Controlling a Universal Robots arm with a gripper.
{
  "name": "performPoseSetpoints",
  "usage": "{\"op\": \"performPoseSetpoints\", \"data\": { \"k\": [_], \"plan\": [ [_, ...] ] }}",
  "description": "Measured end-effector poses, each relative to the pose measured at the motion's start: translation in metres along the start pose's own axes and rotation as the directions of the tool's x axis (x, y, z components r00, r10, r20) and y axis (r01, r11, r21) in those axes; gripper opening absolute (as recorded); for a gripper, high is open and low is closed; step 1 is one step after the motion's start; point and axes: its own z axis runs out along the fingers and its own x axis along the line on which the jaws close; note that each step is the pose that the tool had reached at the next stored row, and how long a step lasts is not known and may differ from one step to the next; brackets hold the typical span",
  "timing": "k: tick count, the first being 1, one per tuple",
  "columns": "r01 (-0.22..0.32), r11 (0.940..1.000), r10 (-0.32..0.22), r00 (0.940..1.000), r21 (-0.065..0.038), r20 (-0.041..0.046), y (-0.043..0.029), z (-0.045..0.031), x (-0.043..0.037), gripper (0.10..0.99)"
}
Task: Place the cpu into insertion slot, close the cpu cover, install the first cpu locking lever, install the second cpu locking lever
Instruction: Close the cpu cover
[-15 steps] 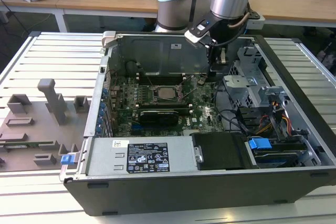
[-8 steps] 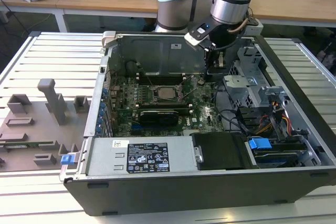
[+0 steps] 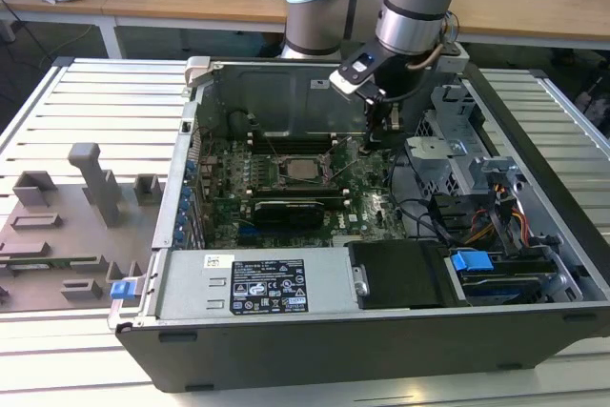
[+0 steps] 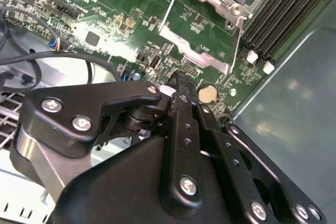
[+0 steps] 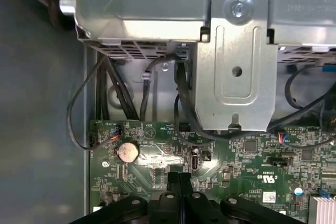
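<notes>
gripper (image 4: 180, 80), black linkage nearest the lens in both wrist views, fingers (image 5: 173, 182) pressed together with nothing between them. it hangs low over the green motherboard (image 4: 105, 19), just beside the coin cell (image 5: 127, 151) and near one corner of the socket. in the exterior view the gripper (image 3: 374, 131) stands inside the open computer case (image 3: 286, 331), toward the exterior view's right of the socket.

the cpu (image 3: 303, 170) lies flat in the insertion slot (image 3: 283, 178) at mid-board, silvery top upward. in the second wrist view the cpu cover (image 4: 218, 1) frames it, apparently lowered over the chip. a thin wire rod (image 4: 166, 10), likely a locking lever, runs beside the frame; whether it is hooked down cannot be told.

handling, as a judgement: the cpu is light, thin and stiff, with a smooth top that gives little grip. it is best held by opposite edges and never pressed into the fragile pin field. the cover is thin, hinged sheet metal, best pushed at its free edge. a wire lever would be springy and narrow, so contact near its bent end gives the most leverage.
</notes>
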Motion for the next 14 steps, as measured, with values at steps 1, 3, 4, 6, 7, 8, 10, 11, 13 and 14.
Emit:
{"op": "performPoseSetpoints", "data": {
  "k": [1, 3, 4, 6, 7, 8, 10, 11, 13, 14],
  "plan": [
    [0.0, 1.0, 0.0, 1.0, 0.0, 0.0001, -0.0012, 0.0012, 0.0, 0.106],
    [0.0, 1.0, 0.0, 1.0, 0.0, 0.0003, -0.006, 0.0018, 0.0001, 0.106],
    [0.0, 1.0, 0.0, 1.0, 0.0, 0.0002, -0.0087, 0.0019, 0.0001, 0.106],
    [0.0, 1.0, 0.0, 1.0, 0.0, -0.0005, -0.0148, 0.0022, 0.0002, 0.106],
    [0.0, 1.0, 0.0, 1.0, 0.0, -0.0008, -0.0174, 0.0023, 0.0003, 0.106],
    [0.0, 1.0, 0.0, 1.0, 0.0, -0.0008, -0.02, 0.0024, 0.0003, 0.106],
    [0.0, 1.0, 0.0, 1.0, 0.0, -0.001, -0.0238, 0.0026, 0.0004, 0.106],
    [0.0, 1.0, 0.0, 1.0, 0.0, -0.001, -0.0268, 0.0027, 0.0004, 0.106],
    [0.0, 1.0, 0.0, 1.0, 0.0, -0.001, -0.0285, 0.0028, 0.0005, 0.106],
    [0.0, 1.0, 0.0, 1.0, 0.0, -0.0009, -0.0291, 0.0028, 0.0005, 0.106]
  ]
}}
